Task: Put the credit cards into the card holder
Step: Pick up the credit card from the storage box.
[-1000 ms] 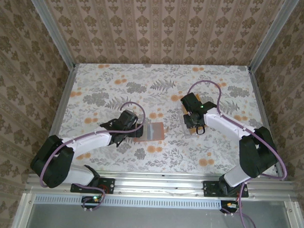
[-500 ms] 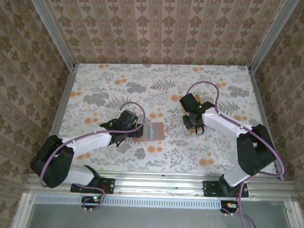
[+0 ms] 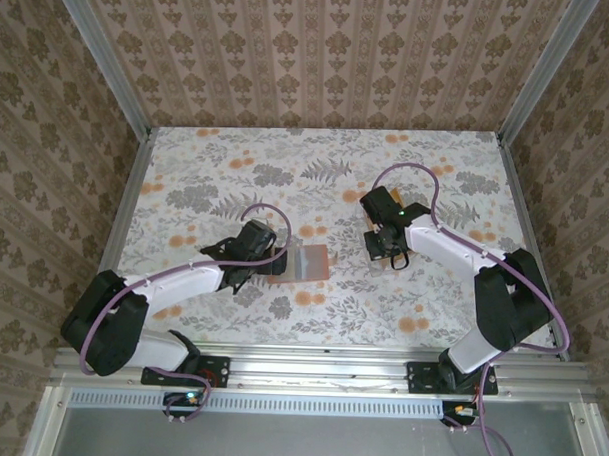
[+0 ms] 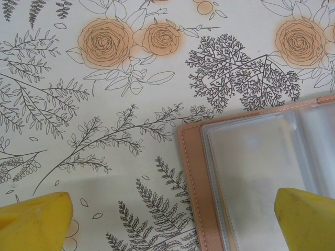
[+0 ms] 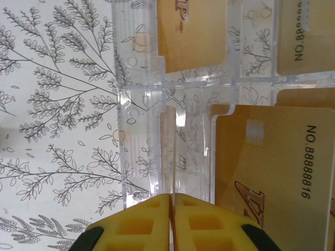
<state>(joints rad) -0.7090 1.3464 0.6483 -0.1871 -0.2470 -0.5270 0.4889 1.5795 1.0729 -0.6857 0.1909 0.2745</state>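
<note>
The card holder (image 3: 305, 262) lies open on the flowered table, its salmon-brown edge and clear grey-lined sleeves (image 4: 251, 172) facing up. My left gripper (image 4: 172, 222) is open and straddles the holder's left edge; one yellow finger (image 4: 31, 222) is over the cloth and the other (image 4: 309, 217) over a sleeve. Tan-orange credit cards (image 5: 272, 172) lie in a clear plastic tray (image 5: 141, 104), with two more (image 5: 193, 31) (image 5: 306, 36) in its far compartments. My right gripper (image 5: 171, 201) hangs over that tray, shut on a thin card (image 5: 167, 151) seen edge-on. From above, the right gripper (image 3: 386, 249) covers the tray.
Printed orange flower blotches (image 4: 107, 36) and grey leaf drawings cover the tablecloth. Metal rails and patterned walls close in the table on the left, right and back. Bare cloth lies between the holder and the tray (image 3: 348, 265).
My right gripper has barely moved over the tray. The left arm and the card holder have not moved.
</note>
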